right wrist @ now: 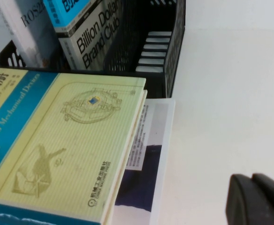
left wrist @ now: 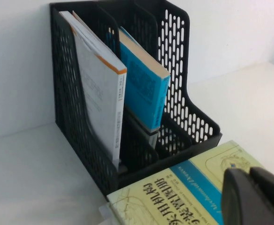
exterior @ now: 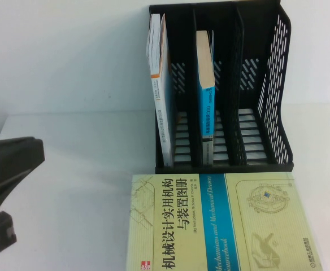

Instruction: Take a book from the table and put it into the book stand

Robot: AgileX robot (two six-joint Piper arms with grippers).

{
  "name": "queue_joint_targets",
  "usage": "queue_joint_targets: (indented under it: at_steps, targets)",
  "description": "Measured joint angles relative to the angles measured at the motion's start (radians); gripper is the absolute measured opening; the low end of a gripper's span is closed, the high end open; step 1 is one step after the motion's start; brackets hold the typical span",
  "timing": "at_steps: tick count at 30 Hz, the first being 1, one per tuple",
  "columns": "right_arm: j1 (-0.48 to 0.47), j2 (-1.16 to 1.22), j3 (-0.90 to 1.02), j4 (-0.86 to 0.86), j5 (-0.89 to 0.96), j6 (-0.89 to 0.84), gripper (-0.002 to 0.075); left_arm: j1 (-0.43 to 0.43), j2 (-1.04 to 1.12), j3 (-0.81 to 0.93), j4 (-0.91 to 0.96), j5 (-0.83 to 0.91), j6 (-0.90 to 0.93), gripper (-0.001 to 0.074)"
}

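The book (exterior: 205, 96), bright blue over grey with cream page edges, stands upright in the middle slot of the black book stand (exterior: 272, 84) at the back of the white table (exterior: 80, 186). It also shows in the left wrist view (left wrist: 144, 89) and, lettered "Billion Dollar Brand Club", in the right wrist view (right wrist: 87, 33). My left gripper (exterior: 36, 151) is shut and empty at the table's left, away from the stand (left wrist: 174, 56). My right gripper (right wrist: 252, 180) is shut and empty over bare table, to the right of the stand (right wrist: 174, 42); it is outside the high view.
A thin white-grey book (exterior: 156, 68) with an orange mark stands in the left slot. The right slot holds nothing. A large pale yellow-green book (exterior: 210, 226) with a blue band lies flat in front of the stand, on top of a thin white and dark booklet (right wrist: 148, 154).
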Motion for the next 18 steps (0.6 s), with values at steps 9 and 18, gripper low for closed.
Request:
queue_joint_targets:
  at_steps: [9,18]
  targets:
    - [0.000,0.000,0.000,0.000,0.002,0.000,-0.0003,0.230,-0.196,0.316,-0.030,-0.060,0.026,0.0006]
    - [0.000,0.000,0.000,0.000,0.002,0.002,-0.0003,0.543,-0.577,0.800,-0.052,-0.369,0.044,0.0005]
